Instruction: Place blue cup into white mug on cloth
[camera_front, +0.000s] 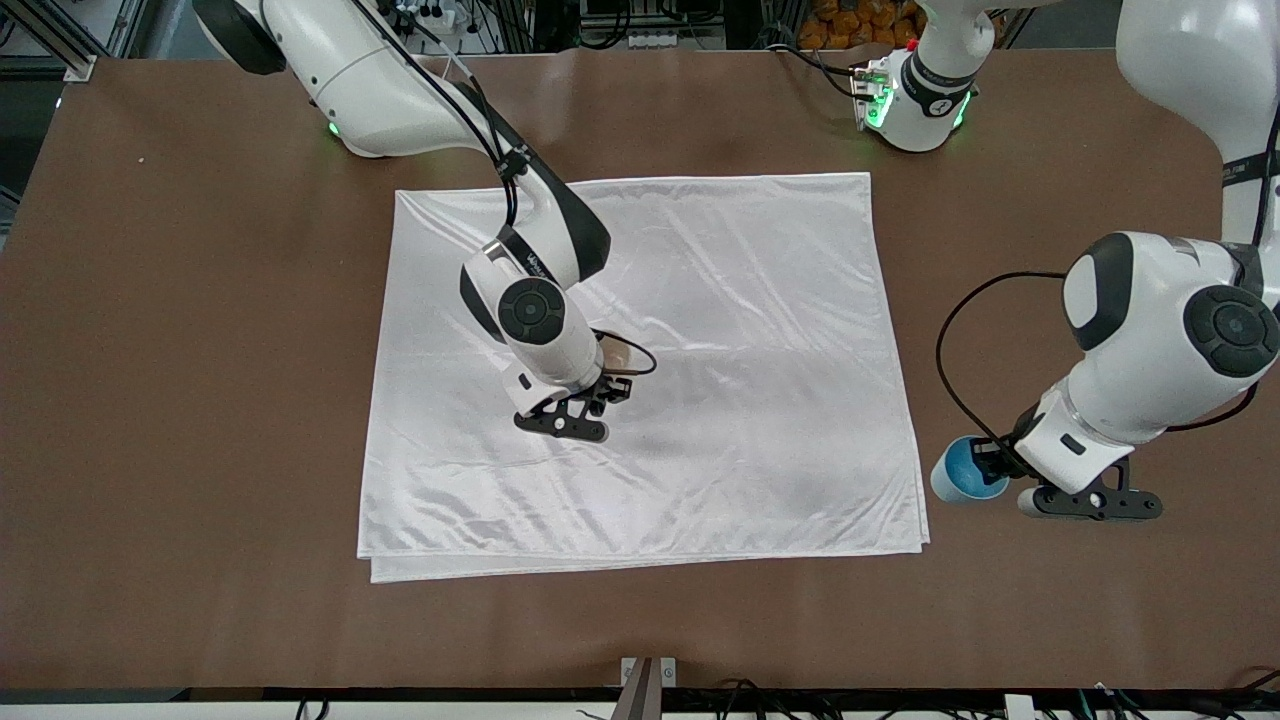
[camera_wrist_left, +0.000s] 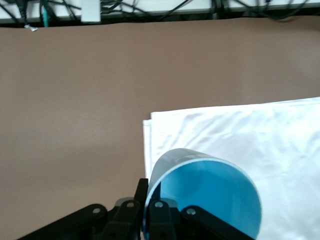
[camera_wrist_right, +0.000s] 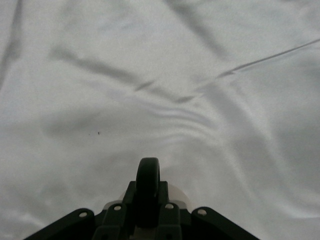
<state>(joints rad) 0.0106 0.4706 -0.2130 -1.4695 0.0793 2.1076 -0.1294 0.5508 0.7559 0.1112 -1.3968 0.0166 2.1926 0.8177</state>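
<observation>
Shiny white fabric, wrinkled and doubled at its edges, makes up the cloth (camera_front: 700, 400) spread on the brown table (camera_front: 200, 400), and both arms work low around it. The right arm comes from its base, bends at the elbow and points its wrist down over the middle of the cloth, where the right end effector (camera_front: 598, 392) is clamped on the black loop handle of the white mug (camera_wrist_right: 176, 196). The right wrist view shows that handle standing upright between the closed fingers, with only a pale rounded sliver of the mug's cream body visible beside them; the front view hides most of the mug under the wrist. The left arm folds down at its own end of the table, wrist angled low, and the left end effector (camera_front: 992, 468) grips the blue cup (camera_front: 965, 481) by its rim just off the cloth's edge. The cup is smooth, tapered and handleless, light blue inside and out. It is tipped so that its long axis lies close to level, and its open mouth faces up and back toward the end effector.
</observation>
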